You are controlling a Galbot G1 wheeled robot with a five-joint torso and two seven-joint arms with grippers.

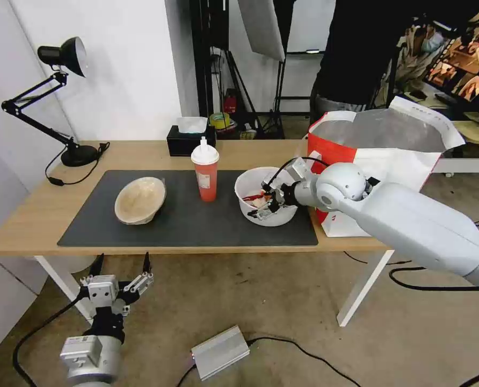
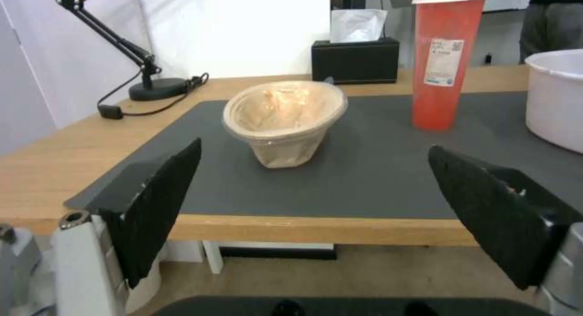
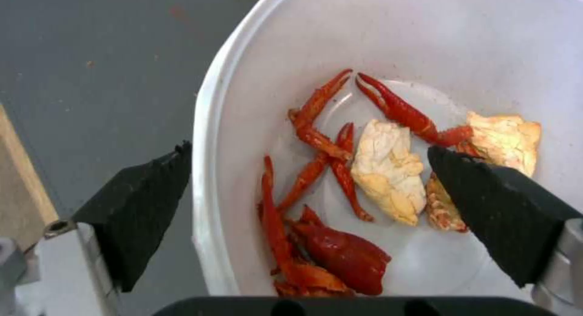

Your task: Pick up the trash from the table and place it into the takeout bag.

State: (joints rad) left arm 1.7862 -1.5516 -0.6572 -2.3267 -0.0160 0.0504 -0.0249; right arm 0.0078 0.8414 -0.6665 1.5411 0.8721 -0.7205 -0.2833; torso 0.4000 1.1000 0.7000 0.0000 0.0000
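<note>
Reaching from my head view, my right gripper (image 1: 265,202) straddles the white bowl's (image 1: 250,183) rim on the counter (image 1: 30,215), beside the takeout bag (image 1: 379,156). My left gripper (image 2: 316,211) hangs spread before the pulp bowl (image 2: 285,120). My right wrist view shows fingers (image 3: 140,202) apart, seemingly one either side of the rim, above the red scraps (image 3: 340,252).

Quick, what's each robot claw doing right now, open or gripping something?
Left gripper: open, empty, in front of the table's front edge.
Right gripper: open, straddling the white bowl's rim.
</note>
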